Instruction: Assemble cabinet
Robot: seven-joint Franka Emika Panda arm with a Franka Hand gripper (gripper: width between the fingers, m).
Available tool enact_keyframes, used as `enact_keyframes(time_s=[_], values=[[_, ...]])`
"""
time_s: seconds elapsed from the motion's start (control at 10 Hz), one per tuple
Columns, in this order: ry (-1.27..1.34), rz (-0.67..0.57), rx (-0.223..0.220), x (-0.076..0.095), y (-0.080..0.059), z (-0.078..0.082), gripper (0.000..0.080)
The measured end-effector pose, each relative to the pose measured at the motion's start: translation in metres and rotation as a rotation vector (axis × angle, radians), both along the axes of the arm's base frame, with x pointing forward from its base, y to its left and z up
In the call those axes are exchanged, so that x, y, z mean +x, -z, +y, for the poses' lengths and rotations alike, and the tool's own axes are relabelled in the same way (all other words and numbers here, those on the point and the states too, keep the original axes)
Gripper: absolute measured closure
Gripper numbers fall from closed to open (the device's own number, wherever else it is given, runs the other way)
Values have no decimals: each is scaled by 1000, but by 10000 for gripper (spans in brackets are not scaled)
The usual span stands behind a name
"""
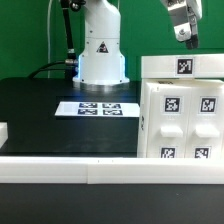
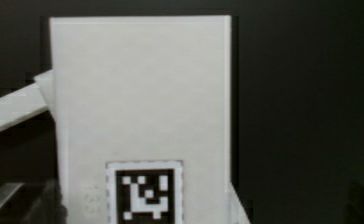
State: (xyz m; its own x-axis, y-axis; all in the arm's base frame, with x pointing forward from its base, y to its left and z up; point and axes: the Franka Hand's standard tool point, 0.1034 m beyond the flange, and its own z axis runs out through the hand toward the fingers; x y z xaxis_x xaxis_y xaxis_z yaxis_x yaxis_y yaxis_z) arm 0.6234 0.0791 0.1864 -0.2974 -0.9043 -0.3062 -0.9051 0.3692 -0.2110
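Observation:
The cabinet (image 1: 180, 122) is a large white box at the exterior view's right, with several black-and-white tags on its front blocks. A flat white top piece with one tag (image 1: 184, 66) lies on it. My gripper (image 1: 183, 36) hangs in the air just above that top piece, touching nothing, and holds nothing that I can see. Its fingers are wide open. The wrist view looks down on the long white tagged panel (image 2: 140, 100) and a slanted white edge (image 2: 12, 110). The fingers do not show clearly there.
The marker board (image 1: 98, 108) lies flat on the black table in front of the robot base (image 1: 101, 55). A long white border rail (image 1: 90, 172) runs along the front. A small white part (image 1: 3, 131) sits at the exterior view's left edge.

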Motion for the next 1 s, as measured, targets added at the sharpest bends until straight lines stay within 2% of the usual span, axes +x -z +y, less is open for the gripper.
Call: enact_keyframes(time_s=[0.2,0.4,0.6,0.9,1.0], values=[[-301,-15,-94,1,-3,8,2],[-493,-46,-140,4,-5,13,2],[-663,-103,-187,7,-4,7,2],[-896,-144,-260,5,-3,7,2],[-1036,-120,-302,3,-5,11,2]])
